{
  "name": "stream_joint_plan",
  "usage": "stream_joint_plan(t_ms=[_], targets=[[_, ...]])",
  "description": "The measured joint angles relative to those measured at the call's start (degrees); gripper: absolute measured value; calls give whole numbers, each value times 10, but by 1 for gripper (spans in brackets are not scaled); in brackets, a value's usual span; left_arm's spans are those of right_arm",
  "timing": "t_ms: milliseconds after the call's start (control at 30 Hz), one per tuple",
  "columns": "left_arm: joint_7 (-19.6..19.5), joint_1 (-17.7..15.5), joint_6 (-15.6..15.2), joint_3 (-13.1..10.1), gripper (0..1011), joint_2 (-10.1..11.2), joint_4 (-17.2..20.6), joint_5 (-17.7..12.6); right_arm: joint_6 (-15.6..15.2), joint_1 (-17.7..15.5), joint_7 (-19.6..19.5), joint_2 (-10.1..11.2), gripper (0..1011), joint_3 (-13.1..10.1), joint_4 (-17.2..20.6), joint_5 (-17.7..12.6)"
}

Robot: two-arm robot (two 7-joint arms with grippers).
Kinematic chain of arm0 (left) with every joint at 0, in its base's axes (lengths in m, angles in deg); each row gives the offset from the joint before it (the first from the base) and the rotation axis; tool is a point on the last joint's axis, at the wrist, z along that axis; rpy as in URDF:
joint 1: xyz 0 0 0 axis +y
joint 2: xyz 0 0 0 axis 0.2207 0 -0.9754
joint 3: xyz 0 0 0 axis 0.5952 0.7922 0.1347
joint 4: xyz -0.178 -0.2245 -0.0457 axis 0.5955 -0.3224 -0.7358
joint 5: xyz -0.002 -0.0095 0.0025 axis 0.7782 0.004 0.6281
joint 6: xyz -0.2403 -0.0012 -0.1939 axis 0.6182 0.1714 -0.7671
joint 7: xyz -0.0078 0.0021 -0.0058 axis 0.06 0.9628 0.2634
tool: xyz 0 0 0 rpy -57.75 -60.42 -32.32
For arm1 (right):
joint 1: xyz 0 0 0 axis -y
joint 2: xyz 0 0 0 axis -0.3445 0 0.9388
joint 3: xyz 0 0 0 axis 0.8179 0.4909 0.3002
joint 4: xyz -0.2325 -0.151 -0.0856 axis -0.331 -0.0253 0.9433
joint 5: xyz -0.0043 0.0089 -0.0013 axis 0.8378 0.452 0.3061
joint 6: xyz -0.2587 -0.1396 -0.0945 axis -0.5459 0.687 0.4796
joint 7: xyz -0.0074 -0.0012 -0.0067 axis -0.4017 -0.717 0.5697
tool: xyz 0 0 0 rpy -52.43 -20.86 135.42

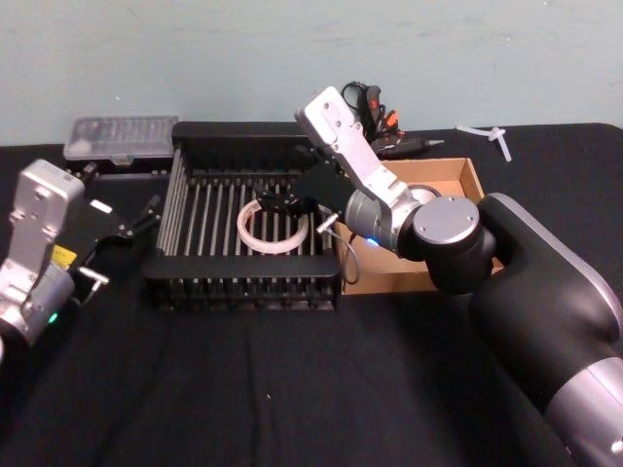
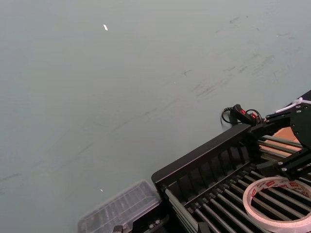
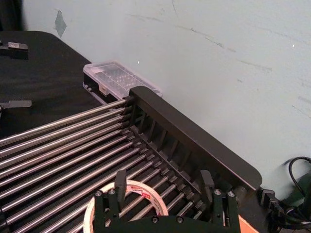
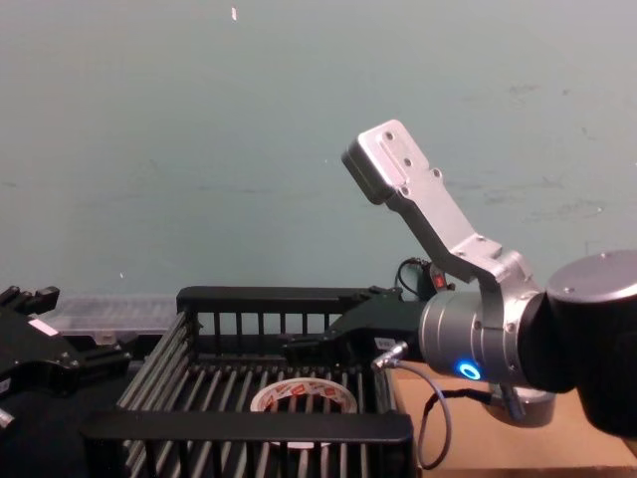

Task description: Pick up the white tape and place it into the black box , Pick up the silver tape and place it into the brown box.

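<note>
I see the white tape (image 1: 273,226) lying flat on the black box (image 1: 243,290) floor, so that half looks done. My right end effector (image 3: 165,187) hovers above it, fingers apart. The silver tape presumably remains.

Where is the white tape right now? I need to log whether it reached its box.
In the head view, the white tape lies flat on the black box's barred floor, right of centre, just beneath the open right end effector.
</note>
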Motion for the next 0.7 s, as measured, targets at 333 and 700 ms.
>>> stream_joint_plan(t_ms=[333, 700], targets=[[0, 0, 0, 0, 1001, 0, 0, 0, 0, 0, 0, 0, 1002, 0, 0, 0], [0, 0, 0, 0, 1001, 0, 0, 0, -2, -29, 0, 18, 1002, -15, 64, -6]])
